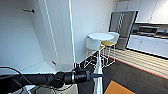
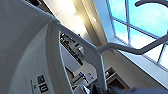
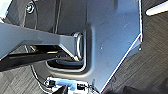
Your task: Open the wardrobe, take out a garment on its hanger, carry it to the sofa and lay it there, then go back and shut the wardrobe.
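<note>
One dark left arm (image 1: pixel 45 78) crosses the near edge of the head view. The left gripper (image 1: pixel 98 74) at its end is clenched on a narrow white upright strip. In the left wrist view that strip is the stem of one slim white hanger (image 2: pixel 82 41), whose bar runs down into the dark fingers (image 2: pixel 94 89). One white garment (image 2: pixel 27 57) of thin fabric drapes from the hanger close against the camera, with a small printed label showing on its inside. So the task's garment and hanger are in the left gripper, outside the wardrobe.

For the right gripper (image 3: pixel 97 90), the right wrist view shows mostly the robot's own dark plate and bar above dark carpet, and the gripper is open.

One orange shape (image 1: pixel 117 89) lies on the dark carpet at the head view's lower edge, just right of the gripper. At the left stands the wardrobe (image 1: pixel 22 45), open, with a white interior, one short dark rail (image 1: pixel 28 10) near its top and one door (image 1: pixel 62 32) swung outward.

Farther off, one round white table (image 1: pixel 101 36) stands by the wall with two white-backed chairs (image 1: pixel 93 43) (image 1: pixel 113 36) beside it. Behind them are one steel refrigerator (image 1: pixel 123 25) and a run of white kitchen cabinets (image 1: pixel 150 43).
</note>
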Available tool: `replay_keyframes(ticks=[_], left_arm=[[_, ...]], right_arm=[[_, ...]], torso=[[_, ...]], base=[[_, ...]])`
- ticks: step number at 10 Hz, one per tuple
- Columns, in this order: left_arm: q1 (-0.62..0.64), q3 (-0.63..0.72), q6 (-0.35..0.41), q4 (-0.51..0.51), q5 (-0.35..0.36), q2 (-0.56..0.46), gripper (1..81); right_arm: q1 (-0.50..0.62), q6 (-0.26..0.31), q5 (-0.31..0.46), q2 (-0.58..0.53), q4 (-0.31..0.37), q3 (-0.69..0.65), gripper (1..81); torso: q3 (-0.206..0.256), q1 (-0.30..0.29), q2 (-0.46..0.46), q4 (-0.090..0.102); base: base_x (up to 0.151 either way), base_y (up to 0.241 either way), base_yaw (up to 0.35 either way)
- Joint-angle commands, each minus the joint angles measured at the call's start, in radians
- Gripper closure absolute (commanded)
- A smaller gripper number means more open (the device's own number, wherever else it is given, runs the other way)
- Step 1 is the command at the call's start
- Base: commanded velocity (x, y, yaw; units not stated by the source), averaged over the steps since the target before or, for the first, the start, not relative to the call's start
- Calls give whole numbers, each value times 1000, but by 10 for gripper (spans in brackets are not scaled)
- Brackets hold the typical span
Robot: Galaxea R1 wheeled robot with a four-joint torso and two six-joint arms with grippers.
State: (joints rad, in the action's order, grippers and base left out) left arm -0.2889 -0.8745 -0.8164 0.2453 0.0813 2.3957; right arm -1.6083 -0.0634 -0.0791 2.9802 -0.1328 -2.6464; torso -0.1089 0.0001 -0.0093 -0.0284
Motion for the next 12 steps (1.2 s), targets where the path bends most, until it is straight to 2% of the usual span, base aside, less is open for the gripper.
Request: replay_keyframes(ticks=[1, 7, 8, 9, 10, 12], left_arm=[[142, 28, 13, 32, 45, -3, 811], [144, 31, 11, 46, 45, -9, 811], [142, 32, 11, 51, 45, -13, 811], [144, 32, 11, 51, 45, -18, 811], [144, 35, 11, 52, 46, -24, 811], [144, 37, 11, 52, 51, -35, 811]], right_arm=[[24, 4, 58, -4, -10, 0, 10], [21, 2, 50, -5, 2, 5, 10], [18, 4, 48, -5, -4, 7, 10], [18, 4, 48, -5, -5, 5, 10], [18, 4, 48, -5, -5, 4, 10], [18, 4, 48, -5, -5, 0, 10]], torso=[[0, 0, 0, 0], [0, 0, 0, 0], [-85, 0, 0, 0], [-99, 0, 0, 0], [-23, 0, 0, 0], [-74, 0, 0, 0]], base=[[0, 0, -219], [0, 0, -219], [0, 0, -219], [0, 0, -219], [0, 0, -218], [0, 0, -218]])
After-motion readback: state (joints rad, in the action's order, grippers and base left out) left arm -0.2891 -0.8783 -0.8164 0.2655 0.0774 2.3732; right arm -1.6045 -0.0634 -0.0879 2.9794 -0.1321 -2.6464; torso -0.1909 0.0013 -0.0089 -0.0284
